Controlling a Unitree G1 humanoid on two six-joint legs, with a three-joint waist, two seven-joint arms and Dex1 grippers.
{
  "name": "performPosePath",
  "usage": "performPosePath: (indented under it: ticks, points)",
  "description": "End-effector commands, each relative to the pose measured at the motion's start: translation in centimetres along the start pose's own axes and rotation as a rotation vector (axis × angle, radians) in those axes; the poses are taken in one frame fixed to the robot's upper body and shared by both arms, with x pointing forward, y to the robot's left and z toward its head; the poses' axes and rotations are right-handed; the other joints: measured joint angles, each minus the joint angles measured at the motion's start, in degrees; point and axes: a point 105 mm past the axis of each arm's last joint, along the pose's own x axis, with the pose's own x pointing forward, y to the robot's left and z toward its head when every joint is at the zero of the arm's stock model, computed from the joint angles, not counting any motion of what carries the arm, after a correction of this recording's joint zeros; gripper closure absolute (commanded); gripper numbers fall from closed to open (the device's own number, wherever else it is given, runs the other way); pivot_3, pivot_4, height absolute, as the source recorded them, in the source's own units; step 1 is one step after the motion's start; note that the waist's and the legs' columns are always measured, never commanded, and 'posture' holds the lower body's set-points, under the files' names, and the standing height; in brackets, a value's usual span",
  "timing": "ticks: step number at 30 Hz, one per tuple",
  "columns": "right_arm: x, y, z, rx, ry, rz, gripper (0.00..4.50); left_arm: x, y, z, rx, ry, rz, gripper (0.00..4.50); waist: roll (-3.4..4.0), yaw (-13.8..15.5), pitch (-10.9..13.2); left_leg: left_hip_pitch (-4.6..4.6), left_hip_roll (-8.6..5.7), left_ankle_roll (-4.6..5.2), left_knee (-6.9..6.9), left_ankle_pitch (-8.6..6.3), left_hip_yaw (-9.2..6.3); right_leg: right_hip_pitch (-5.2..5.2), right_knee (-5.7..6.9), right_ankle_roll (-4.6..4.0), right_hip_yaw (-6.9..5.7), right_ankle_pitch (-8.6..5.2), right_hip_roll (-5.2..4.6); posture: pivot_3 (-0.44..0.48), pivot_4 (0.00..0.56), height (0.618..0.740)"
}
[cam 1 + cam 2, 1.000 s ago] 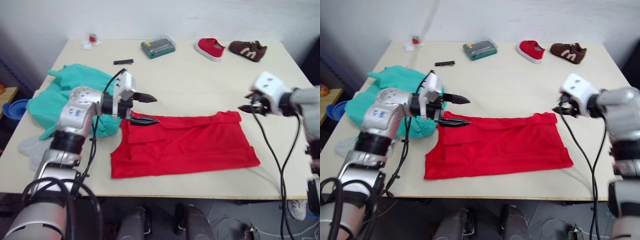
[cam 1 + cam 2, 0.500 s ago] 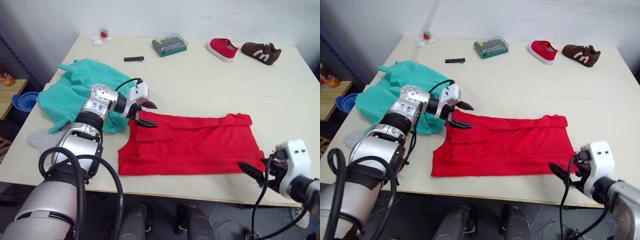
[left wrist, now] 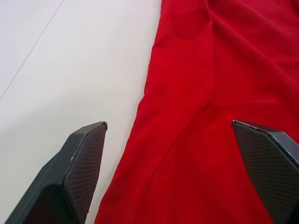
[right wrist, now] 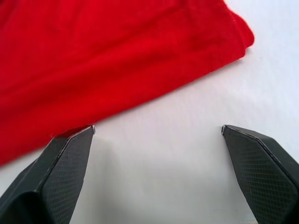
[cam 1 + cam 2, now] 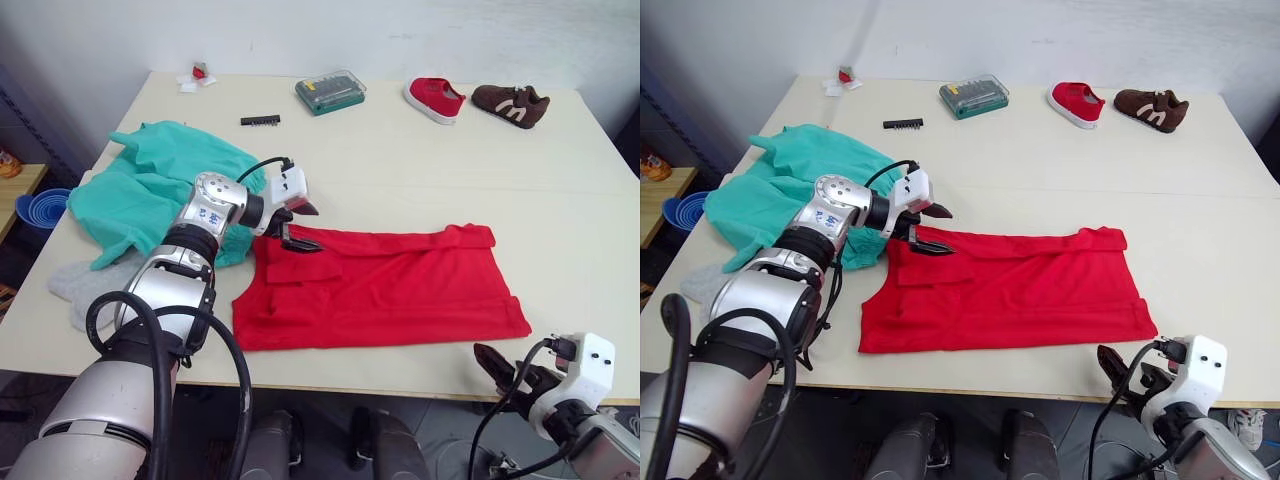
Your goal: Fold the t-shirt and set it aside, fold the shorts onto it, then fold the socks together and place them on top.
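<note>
While the t-shirt (image 5: 385,287) lies part-folded mid-counter (image 5: 420,150), left tool (image 5: 304,226) hangs wide open, empty, over its upper-left corner; right tool (image 5: 500,366), also wide open, empty, hovers just inside the near counter edge.

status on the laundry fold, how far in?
Early. Done: the t-shirt lies on the table, apparently folded once lengthwise. In hand: left tool open at its far left corner, right tool open just off its near right corner, neither gripping. Left: finish and set aside; shorts and socks still unfolded, left side.
</note>
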Motion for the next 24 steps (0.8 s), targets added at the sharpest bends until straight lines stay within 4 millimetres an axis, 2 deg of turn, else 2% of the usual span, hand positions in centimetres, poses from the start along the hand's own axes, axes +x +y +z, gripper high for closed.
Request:
performPosePath:
  ticks: [1, 5, 8, 11, 17, 20, 24]
  points:
    - [0.6, 0.1, 0.0, 0.044, -0.002, 0.0, 0.05, -0.4, 0.9, 1.4, 0.016, -0.012, 0.038, 0.0, 0.0, -0.2, 0.0, 0.0, 0.0, 0.0, 0.0, 0.0, 0.0, 0.0, 0.0, 0.0, 0.01, 0.0, -0.01, 0.0, 0.15, 0.74]
    - [1.0, 0.2, -0.5, 0.082, 0.015, -0.01, 0.05, 0.0, 0.9, 0.9, -0.012, 0.027, 0.044, 0.0, -0.02, -0.51, -0.01, -0.01, 0.0, -0.09, -0.02, 0.07, 0.0, -0.02, 0.13, 0.0, 0.0, 0.0, 0.02, 0.0, 0.15, 0.74]
    - [1.3, 0.6, -0.6, 0.102, 0.011, 0.003, 0.0, 0.4, 0.6, 0.0, -0.039, 0.077, 0.034, 0.61, -0.1, -0.93, -0.06, -0.01, 0.0, -0.1, -0.02, 0.09, 0.05, -0.01, 0.15, 0.03, 0.02, 0.01, 0.02, 0.0, 0.15, 0.74]
    - [1.9, 1.0, -0.2, 0.153, -0.013, 0.009, 0.0, 0.8, -0.2, -1.1, -0.047, 0.148, -0.017, 1.63, -0.16, -1.2, -0.09, 0.0, 0.0, -0.07, -0.02, 0.06, 0.06, -0.01, 0.14, 0.03, 0.03, 0.02, 0.04, 0.0, 0.15, 0.74]
    - [2.9, 1.2, 0.2, 0.182, -0.007, 0.001, 0.0, 0.9, -0.3, -1.1, -0.058, 0.145, -0.025, 3.53, -0.25, -1.27, -0.15, 0.02, 0.02, -0.04, -0.02, 0.03, 0.06, -0.02, 0.04, 0.03, 0.07, 0.02, 0.0, 0.0, 0.15, 0.74]
    - [3.7, 1.4, 0.7, 0.188, -0.005, 0.01, 0.55, 0.9, -0.4, -1.1, -0.059, 0.141, -0.034, 4.48, -0.33, -1.28, -0.2, 0.02, 0.03, -0.06, -0.02, 0.02, 0.08, -0.02, 0.04, 0.03, 0.08, 0.02, -0.03, 0.0, 0.15, 0.74]
    - [4.5, 1.8, 1.3, 0.176, 0.002, 0.032, 1.84, 0.7, -0.6, -1.2, -0.059, 0.137, -0.046, 4.5, -0.34, -1.4, -0.2, 0.03, 0.03, -0.09, -0.02, 0.02, 0.1, -0.06, 0.04, 0.02, 0.09, 0.01, -0.04, 0.0, 0.15, 0.74]
